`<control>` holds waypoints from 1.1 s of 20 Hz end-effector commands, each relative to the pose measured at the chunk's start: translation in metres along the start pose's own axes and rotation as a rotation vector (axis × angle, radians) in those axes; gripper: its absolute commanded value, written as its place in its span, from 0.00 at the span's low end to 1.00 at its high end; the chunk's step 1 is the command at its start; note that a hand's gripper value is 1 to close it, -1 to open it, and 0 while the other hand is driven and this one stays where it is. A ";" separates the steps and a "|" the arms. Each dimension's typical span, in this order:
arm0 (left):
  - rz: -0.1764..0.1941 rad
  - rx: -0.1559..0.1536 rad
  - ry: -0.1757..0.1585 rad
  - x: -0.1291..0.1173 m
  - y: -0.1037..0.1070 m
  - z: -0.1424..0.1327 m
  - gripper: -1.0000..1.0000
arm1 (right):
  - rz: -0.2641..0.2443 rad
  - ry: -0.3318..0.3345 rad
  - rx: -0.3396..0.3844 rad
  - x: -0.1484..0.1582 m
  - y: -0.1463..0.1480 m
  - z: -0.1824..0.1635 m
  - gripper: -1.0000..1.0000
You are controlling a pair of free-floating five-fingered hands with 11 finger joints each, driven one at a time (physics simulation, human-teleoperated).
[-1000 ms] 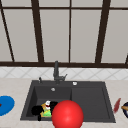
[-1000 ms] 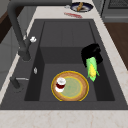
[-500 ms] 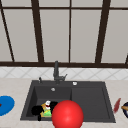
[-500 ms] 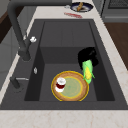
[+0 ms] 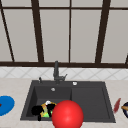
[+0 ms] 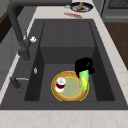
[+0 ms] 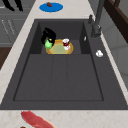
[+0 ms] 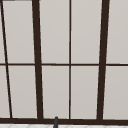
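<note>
A black hand (image 6: 84,65) sits low in the sink (image 6: 67,32) basin, fingers curled round a green-yellow corn cob pressed on the near rim of the round plate (image 6: 71,88). Which hand it is, I cannot tell. One small cup (image 6: 60,83) stands on the plate. One faucet (image 5: 56,71) behind. One blue plate (image 5: 5,105) lies on the tabletop (image 5: 15,85) left; one red ball (image 5: 67,115) is in front; one red strip (image 5: 116,105) lies right, one dark dish (image 6: 80,6) beside it.

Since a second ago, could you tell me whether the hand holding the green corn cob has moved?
Yes. In the left side view the hand has moved the green corn cob to the plate's right edge.
</note>
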 end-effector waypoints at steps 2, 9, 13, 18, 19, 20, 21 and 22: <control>0.000 0.000 0.000 0.000 0.000 0.000 0.50 | 0.025 -0.028 -0.035 0.003 -0.005 -0.012 1.00; 0.000 0.000 0.000 0.000 0.000 0.000 0.50 | 0.013 -0.082 -0.024 -0.001 -0.002 -0.041 1.00; 0.000 0.000 0.000 0.000 0.000 0.000 0.50 | -0.020 -0.096 -0.071 0.004 0.010 -0.057 1.00; 0.000 0.000 0.000 0.000 0.000 0.000 0.50 | -0.044 -0.143 -0.108 0.006 0.030 -0.081 1.00; 0.000 0.000 0.000 0.000 0.000 0.000 0.50 | -0.046 -0.154 -0.107 0.003 0.033 -0.084 1.00; 0.000 0.000 0.000 0.000 0.000 0.000 0.50 | -0.049 -0.164 -0.102 0.000 0.035 -0.086 1.00; 0.000 0.000 0.000 0.000 0.000 0.000 0.50 | -0.049 -0.154 -0.086 -0.003 0.037 -0.089 1.00; 0.000 0.000 0.000 0.000 0.000 0.000 0.50 | -0.042 -0.140 -0.065 -0.005 0.037 -0.089 1.00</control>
